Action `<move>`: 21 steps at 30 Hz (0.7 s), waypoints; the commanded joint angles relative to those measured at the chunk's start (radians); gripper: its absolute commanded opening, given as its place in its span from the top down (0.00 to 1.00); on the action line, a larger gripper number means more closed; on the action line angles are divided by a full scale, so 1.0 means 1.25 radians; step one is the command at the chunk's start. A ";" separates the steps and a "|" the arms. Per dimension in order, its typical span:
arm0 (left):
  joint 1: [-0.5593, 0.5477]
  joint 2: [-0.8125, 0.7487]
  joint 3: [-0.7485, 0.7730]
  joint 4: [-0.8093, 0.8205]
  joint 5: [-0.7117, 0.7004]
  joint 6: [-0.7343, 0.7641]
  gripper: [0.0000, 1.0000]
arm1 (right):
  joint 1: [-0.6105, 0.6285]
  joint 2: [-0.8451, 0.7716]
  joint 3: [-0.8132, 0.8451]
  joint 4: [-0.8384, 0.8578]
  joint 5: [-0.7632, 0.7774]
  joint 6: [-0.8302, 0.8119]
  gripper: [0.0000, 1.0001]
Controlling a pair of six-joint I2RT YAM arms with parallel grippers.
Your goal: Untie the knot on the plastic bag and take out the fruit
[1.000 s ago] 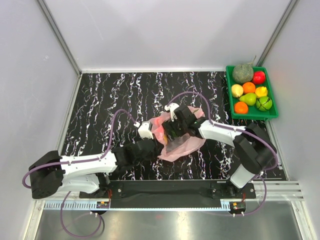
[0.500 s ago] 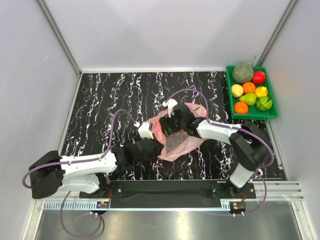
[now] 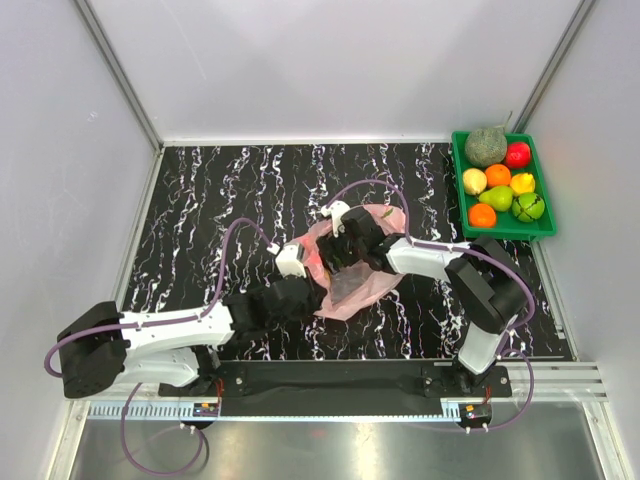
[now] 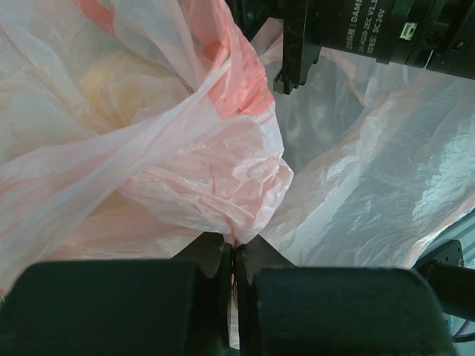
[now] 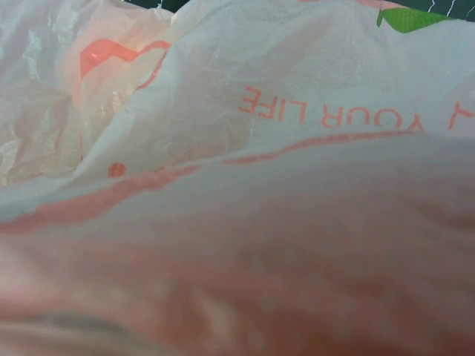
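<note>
The pink plastic bag lies crumpled at the table's middle. My left gripper is at its near left edge. In the left wrist view my left gripper is shut on a pinched fold of the bag. A pale yellow fruit shows through the plastic at the upper left. My right gripper is pushed into the bag from the right, and its black body shows in the left wrist view. The right wrist view shows only bag plastic with red lettering, so its fingers are hidden. No distinct knot shows.
A green tray stands at the back right. It holds a grey-green melon, a red fruit and several yellow, orange and green fruits. White walls and metal rails bound the black marbled table.
My right gripper has moved left and deeper into the bag, and its elbow has followed. The bag's right side has bunched up. My left arm has stayed put, holding the bag.
</note>
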 commanded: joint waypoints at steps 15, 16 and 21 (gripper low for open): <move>0.059 -0.072 0.036 -0.010 -0.057 0.062 1.00 | 0.000 -0.445 -0.003 -0.232 -0.189 0.176 1.00; 0.060 -0.067 0.041 -0.009 -0.054 0.063 1.00 | 0.000 -0.459 0.011 -0.270 -0.207 0.173 1.00; 0.064 -0.044 0.059 0.001 -0.041 0.068 1.00 | 0.001 -0.546 0.043 -0.318 -0.238 0.189 1.00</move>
